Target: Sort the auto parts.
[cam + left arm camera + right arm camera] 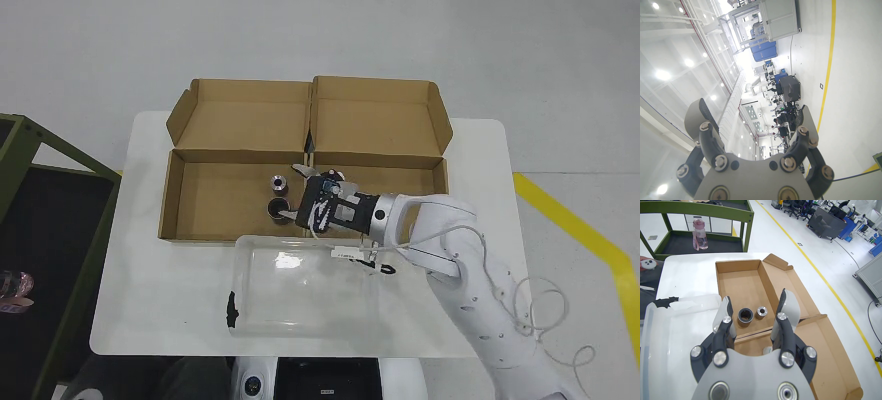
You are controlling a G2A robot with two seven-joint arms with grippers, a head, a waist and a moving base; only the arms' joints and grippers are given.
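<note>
right gripper: my right gripper (756, 298) hangs over the left brown cardboard box (738, 265); jaws apart, nothing between them.
left gripper: my left gripper (752, 106) points roughly level, out across the room, off the white surface (150, 250); jaws apart, empty.
parts: a black-rimmed metal sleeve (745, 317) and a small silver metal cylinder (761, 312) stand upright just beside each other. They're at the end of the left box that meets the right brown cardboard box (821, 342), just below my right jaws.
done: two parts are boxed on the left. The clear plastic bin (290, 290) on my side of the boxes looks empty.
left: if the bin was the supply, I'd judge little remains. Whether the two parts belong together or need splitting, I can't tell.
hidden: a small white object (767, 350) in the right box is half covered by my right jaws, possibly a part. In the top view my arm covers most of that box's floor. The bin is transparent, so a small part could go unnoticed.
</note>
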